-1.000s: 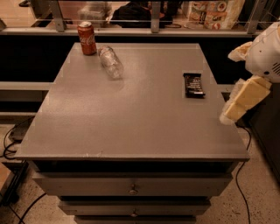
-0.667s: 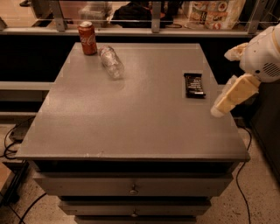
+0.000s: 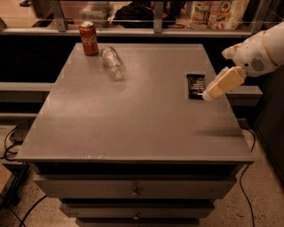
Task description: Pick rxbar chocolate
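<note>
Rxbar chocolate [image 3: 195, 85] lies flat near the rt edge of the grey table [image 3: 133, 124], approx mid-depth. The gripper [image 3: 209, 94] comes in from the rt w/ its tip at the wrapper's lower rt corner; it's not touching, and it's spread open. Well apart at the far-left corner: red soda can [image 3: 88, 38] upright, clear plastic bottle [image 3: 112, 62] on its side just beside it; drawers [image 3: 133, 188] under the tabletop.

Robot lab: drawer cabinet [image 3: 133, 128], floor cables [image 3: 9, 146], printed bags [image 3: 217, 11] behind, claw [image 3: 208, 94] over cabinet's right side.
</note>
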Controlling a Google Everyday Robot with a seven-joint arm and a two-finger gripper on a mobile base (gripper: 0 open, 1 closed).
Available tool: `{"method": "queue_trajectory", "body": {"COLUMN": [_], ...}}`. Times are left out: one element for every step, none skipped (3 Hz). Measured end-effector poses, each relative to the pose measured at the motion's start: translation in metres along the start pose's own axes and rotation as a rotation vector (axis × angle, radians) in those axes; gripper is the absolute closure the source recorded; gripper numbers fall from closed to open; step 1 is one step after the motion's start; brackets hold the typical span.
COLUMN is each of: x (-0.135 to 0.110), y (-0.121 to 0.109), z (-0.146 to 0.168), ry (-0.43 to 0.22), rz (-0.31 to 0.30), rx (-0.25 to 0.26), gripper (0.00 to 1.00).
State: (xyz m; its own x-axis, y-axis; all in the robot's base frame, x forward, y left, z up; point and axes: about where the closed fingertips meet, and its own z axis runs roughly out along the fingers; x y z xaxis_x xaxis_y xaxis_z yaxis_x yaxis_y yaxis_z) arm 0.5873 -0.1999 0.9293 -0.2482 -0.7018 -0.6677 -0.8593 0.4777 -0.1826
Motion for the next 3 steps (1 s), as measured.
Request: {"method": "queue_trajectory", "body": {"x": [0.000,-0.001,0.000], "y": [0.000,-0.005,-0.026], "z": [0.000,0.006,0.028], "ry": [0.000,-0.025,-0.076], "rz": [0.000,0.012,0.030], "rx": [0.000,0.006,0.047], "gripper": [0.00,0.00,0.00]}}
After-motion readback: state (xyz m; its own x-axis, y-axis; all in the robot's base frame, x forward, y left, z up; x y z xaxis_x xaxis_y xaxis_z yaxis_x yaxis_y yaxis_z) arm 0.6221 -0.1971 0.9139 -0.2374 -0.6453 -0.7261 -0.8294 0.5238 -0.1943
